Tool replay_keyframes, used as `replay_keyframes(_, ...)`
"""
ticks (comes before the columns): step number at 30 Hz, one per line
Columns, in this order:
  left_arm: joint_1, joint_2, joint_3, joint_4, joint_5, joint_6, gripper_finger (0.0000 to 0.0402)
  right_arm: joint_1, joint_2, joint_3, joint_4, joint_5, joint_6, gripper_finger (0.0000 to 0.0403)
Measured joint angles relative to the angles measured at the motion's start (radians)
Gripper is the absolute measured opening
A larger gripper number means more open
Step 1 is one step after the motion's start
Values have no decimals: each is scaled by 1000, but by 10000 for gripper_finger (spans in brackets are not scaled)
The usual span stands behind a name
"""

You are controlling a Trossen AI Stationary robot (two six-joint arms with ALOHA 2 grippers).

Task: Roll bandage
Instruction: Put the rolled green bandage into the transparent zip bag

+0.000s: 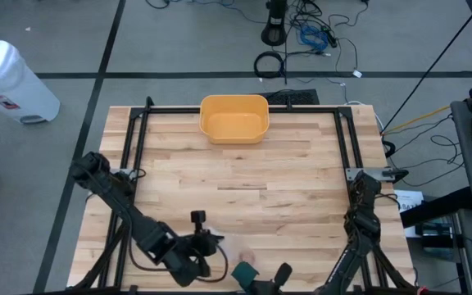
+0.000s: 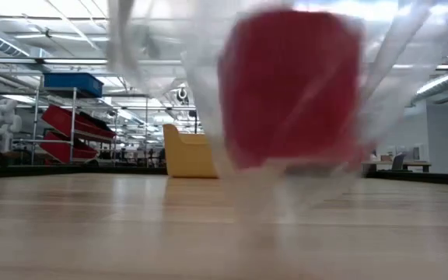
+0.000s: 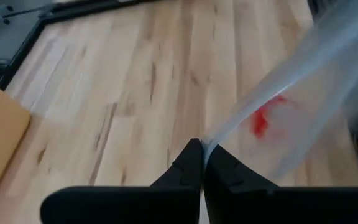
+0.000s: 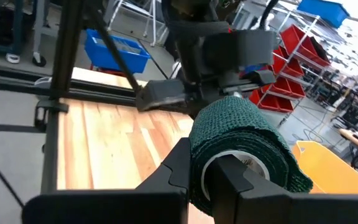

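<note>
Left gripper [image 3: 201, 163] jaws pinch a clear crinkly bag [image 3: 291, 106]; right gripper [image 4: 207, 171] jaws clamp a green woven bandage roll [image 4: 244, 146].

I work in a big open lab or workshop hall — grey floor [image 1: 179, 49] strewn with cables [image 1: 318, 37], metal shelving [image 2: 72, 117] holding red and blue bins, ceiling strip lights [image 2: 22, 47] — at a wooden table [image 1: 244, 188].

Left gripper [image 3: 201, 163] well above the table near its near edge, fingers pinched together. Right gripper [image 4: 199, 171] beside it, fingers clamped.
</note>
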Motion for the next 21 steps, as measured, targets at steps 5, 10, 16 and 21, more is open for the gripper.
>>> replay_keyframes(5, 34, 0, 24, -27, -137, 34, 2, -31, 0, 0, 20, 5, 0, 22)
replay_keyframes(10, 68, -7, 116, -216, -342, 30, 2, -35, 0, 0, 20, 8, -3, 22)
replay_keyframes(16, 111, -11, 204, -367, -243, -83, 1, -24, 0, 0, 17, 9, -1, 22)
replay_keyframes(21, 123, 27, 164, -378, 27, -184, 3, -12, 0, 0, 10, 9, 0, 22)
